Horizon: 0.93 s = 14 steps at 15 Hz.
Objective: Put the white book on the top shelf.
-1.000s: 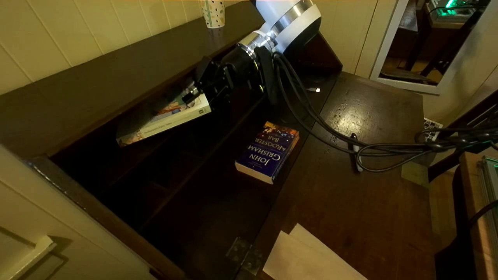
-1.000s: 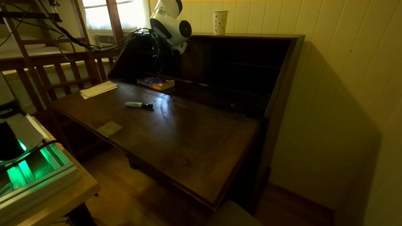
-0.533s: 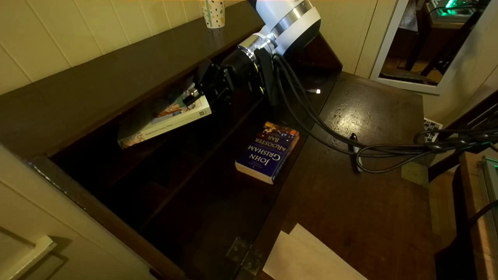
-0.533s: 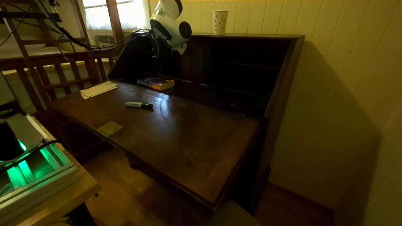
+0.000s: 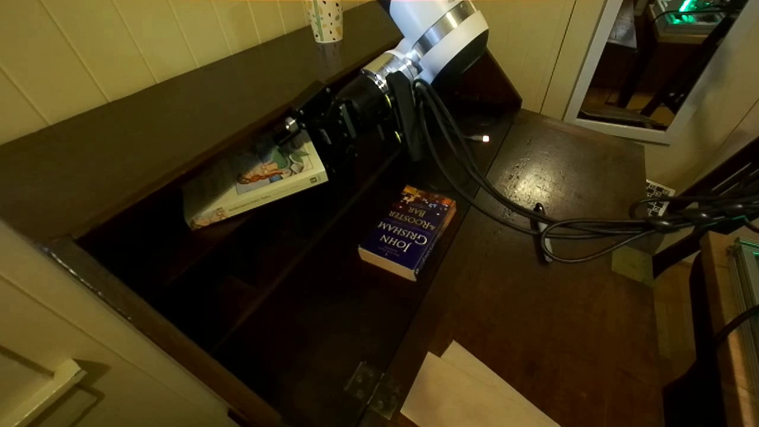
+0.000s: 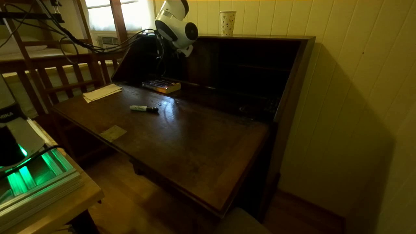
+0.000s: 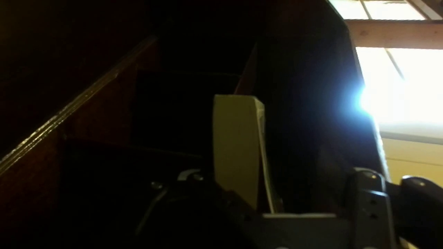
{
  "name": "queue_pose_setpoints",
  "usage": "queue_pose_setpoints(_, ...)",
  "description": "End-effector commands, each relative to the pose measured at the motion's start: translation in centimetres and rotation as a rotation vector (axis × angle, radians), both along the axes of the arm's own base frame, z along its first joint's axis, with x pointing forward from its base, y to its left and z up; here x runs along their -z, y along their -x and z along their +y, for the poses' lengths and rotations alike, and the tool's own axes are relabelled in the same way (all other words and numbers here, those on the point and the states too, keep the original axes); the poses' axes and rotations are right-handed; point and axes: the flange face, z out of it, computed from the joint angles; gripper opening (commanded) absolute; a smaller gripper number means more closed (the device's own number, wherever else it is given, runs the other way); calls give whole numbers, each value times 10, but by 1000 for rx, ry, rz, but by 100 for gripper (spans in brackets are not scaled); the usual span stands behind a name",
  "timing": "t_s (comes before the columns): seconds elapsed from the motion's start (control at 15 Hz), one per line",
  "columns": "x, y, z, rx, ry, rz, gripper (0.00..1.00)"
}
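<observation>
The white book [image 5: 267,173] is at the mouth of the top shelf [image 5: 133,246], above the back edge of the counter [image 5: 533,332], with its cover facing upward. The jaws of the gripper [image 5: 308,147] stand well apart around one end (the wrist view shows a gap beside it), gripping nothing. The blue book [image 5: 409,234] lies near that edge.
</observation>
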Motion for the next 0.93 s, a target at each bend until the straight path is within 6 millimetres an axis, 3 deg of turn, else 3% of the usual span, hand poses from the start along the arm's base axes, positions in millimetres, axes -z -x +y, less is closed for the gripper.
queue_pose_setpoints(0.0,-9,0,5,16,-34,17,100)
queue_pose_setpoints(0.87,-19,9,0,-63,-40,122,100)
